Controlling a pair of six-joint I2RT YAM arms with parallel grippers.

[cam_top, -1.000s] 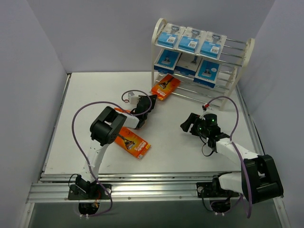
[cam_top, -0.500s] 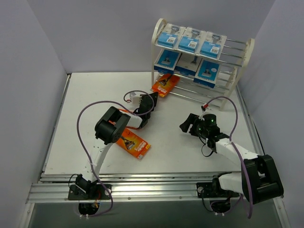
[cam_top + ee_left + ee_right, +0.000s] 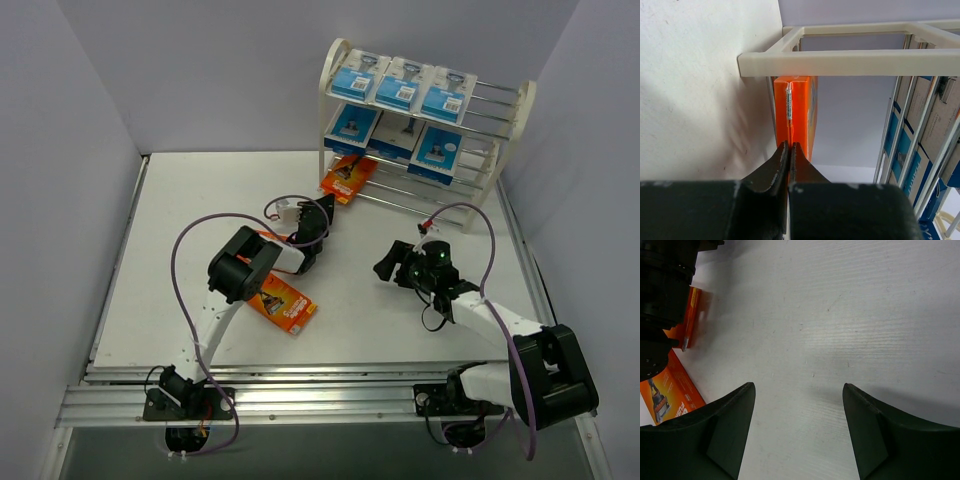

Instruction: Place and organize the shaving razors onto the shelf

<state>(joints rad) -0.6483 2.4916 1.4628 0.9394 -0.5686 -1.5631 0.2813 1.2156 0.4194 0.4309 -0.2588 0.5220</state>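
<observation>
Razors are mostly shelved. Six blue packs [image 3: 399, 88] show on the top and middle tiers of the shelf [image 3: 840, 62]. One orange box [image 3: 799, 110] lies partly in at the left end of the bottom tier, askew, with its near end sticking out toward the left arm. A second box [image 3: 283, 303] lies flat on the table [image 3: 200, 200] beside that arm, and a third box [image 3: 260, 238] shows partly under its wrist.

The left gripper [image 3: 789, 147] is closed with nothing between its jaws, and its tips are at the near end of the orange box, apparently to nudge it in. The right gripper [image 3: 797, 390] hangs open over bare table, holding nothing, well apart from the shelf.

The closed tips give only a narrow point of contact. Since the box sits askew, a push would likely swing it rather than slide it, wedging a corner against the end frame or a rod. Pushing on against such a jam could shove the light shelf back and shake the blue packs loose. The tips could also slip off the thin edge and ride over the box. The left arm passes close over the third box and may drag it.
</observation>
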